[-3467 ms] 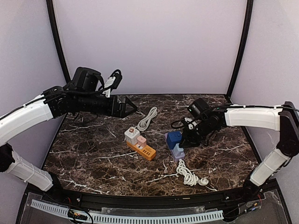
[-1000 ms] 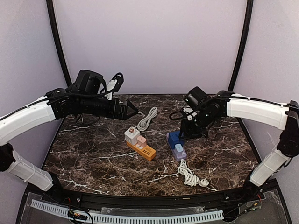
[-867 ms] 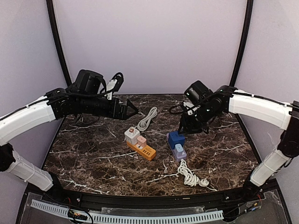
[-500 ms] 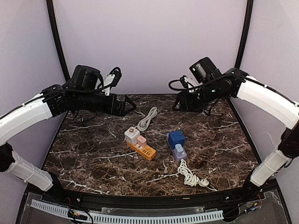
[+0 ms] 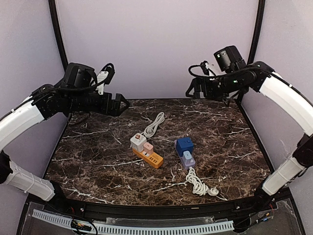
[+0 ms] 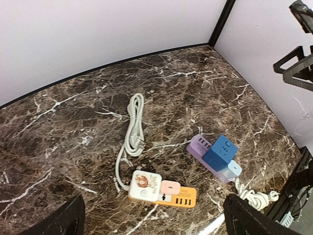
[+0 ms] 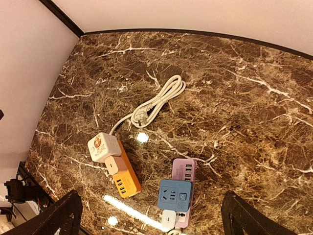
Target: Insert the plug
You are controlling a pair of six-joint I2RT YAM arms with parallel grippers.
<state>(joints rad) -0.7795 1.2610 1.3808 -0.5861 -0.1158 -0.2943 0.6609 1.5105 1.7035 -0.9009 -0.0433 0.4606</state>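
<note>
Marble table [image 5: 98,161]: blue cube adapter [image 5: 184,145] standing on the middle of the purple power strip [image 5: 187,160], right of centre. Looks seated flush and upright, though the prongs are hidden under its body. On the same strip, just beside the cube, a small pale-blue block [image 6: 233,169]; white cord coil [image 5: 196,183] lying off the strip's near end. To the left, well apart, orange power strip [image 5: 151,157] carrying a white adapter [image 5: 138,142] with a pink adapter [image 5: 148,147] just beside it. Looped white cable [image 5: 154,125] behind, its plug lying loose. Left gripper [image 5: 121,104] high over the back left, jaws spread wide, holding nothing; confirmed in the left wrist view, fingertips [image 6: 68,223] at the lower corners with the orange strip on the table between. Right gripper [image 5: 190,91] high by the back wall, jaws likewise wide apart and empty, fingertips [image 7: 63,215] far from the cube. Insertion judged likely complete, so the step in hand reads as clearing off and confirming. To do it well: keep both arms high and away from the cords, avoid snagging the coil, and check from above for any gap or tilt between cube and strip. If a lean shows, come down straight over the cube, pinch its flat sides, brace the strip with the other gripper, and press vertically without rocking.
</note>
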